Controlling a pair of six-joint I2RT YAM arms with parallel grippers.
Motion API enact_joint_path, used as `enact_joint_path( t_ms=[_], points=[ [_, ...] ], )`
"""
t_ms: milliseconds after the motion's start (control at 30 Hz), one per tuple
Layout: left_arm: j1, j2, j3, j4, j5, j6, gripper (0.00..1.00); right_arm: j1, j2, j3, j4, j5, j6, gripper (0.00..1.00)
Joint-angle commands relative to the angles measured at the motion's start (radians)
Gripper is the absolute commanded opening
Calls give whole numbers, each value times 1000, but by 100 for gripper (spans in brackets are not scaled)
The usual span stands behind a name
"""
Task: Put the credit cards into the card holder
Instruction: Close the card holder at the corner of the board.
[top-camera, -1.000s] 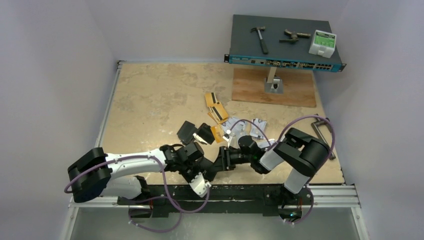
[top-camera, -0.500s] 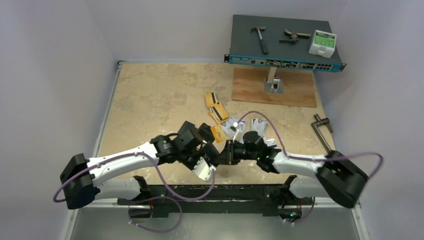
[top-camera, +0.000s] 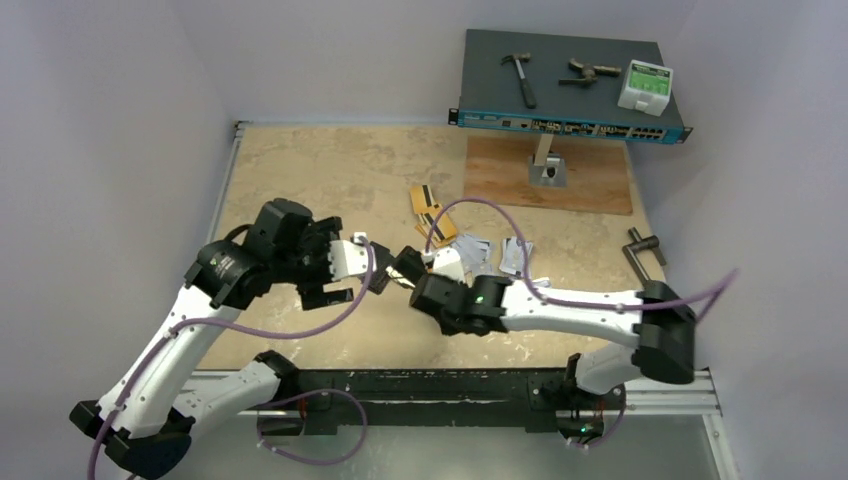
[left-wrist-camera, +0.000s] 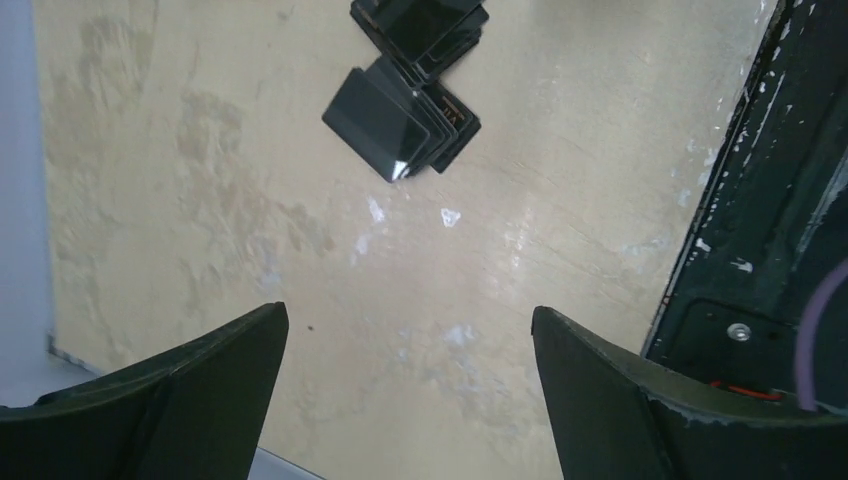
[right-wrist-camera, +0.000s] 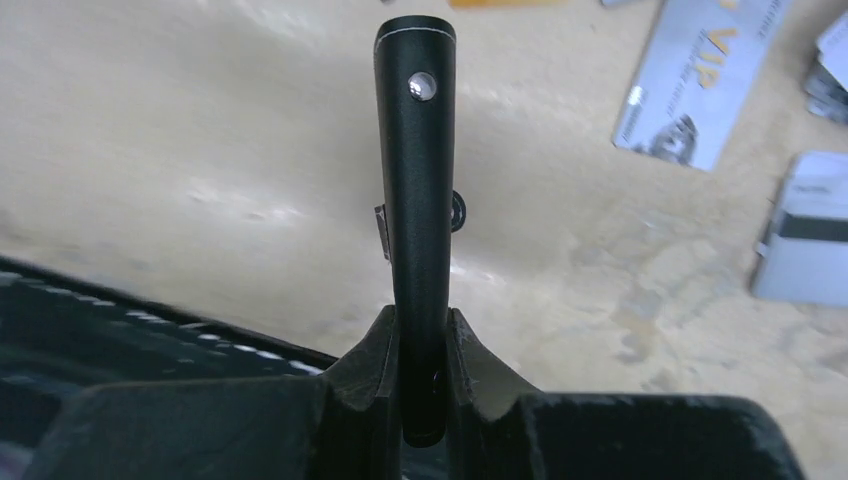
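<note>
My right gripper (right-wrist-camera: 422, 325) is shut on the black card holder (right-wrist-camera: 415, 150), which the right wrist view shows edge-on with its snap facing up. From above, the card holder (top-camera: 405, 263) hangs just over the table middle in the right gripper (top-camera: 415, 280). My left gripper (left-wrist-camera: 410, 320) is open and empty, raised to the left of the holder (left-wrist-camera: 385, 125), and fanned black cards lie on the table. Orange-yellow credit cards (top-camera: 425, 200) and silver ones (top-camera: 470, 247) lie on the table behind. One silver card (right-wrist-camera: 690, 90) lies right of the holder.
A network switch (top-camera: 570, 100) with a hammer (top-camera: 520, 75) and a white box on it stands at the back right over a wooden board (top-camera: 550, 175). A metal crank (top-camera: 642, 255) lies at the right edge. The black front rail (left-wrist-camera: 770, 200) runs close by.
The left gripper opened, let go of the card holder and pulled up and back to the left. The right gripper closed on the holder and now holds it alone.
</note>
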Motion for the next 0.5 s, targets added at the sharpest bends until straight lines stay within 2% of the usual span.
enact_joint_path(
  t_ms=[0, 100, 167, 333, 433, 467],
  points=[
    [145, 32, 100, -153, 143, -167, 96, 138, 157, 154, -425, 321, 146, 0],
    [187, 29, 127, -160, 204, -230, 99, 212, 277, 244, -526, 376, 208, 0],
    [192, 19, 121, -155, 223, -250, 100, 249, 346, 293, -535, 384, 216, 0],
    [215, -52, 57, -102, 261, -330, 100, 312, 512, 356, -381, 326, 147, 0],
    [248, -89, 27, -86, 265, -353, 100, 334, 619, 431, -360, 319, 120, 0],
    [258, -98, 15, -88, 258, -349, 100, 341, 641, 449, -352, 317, 107, 7]
  ],
)
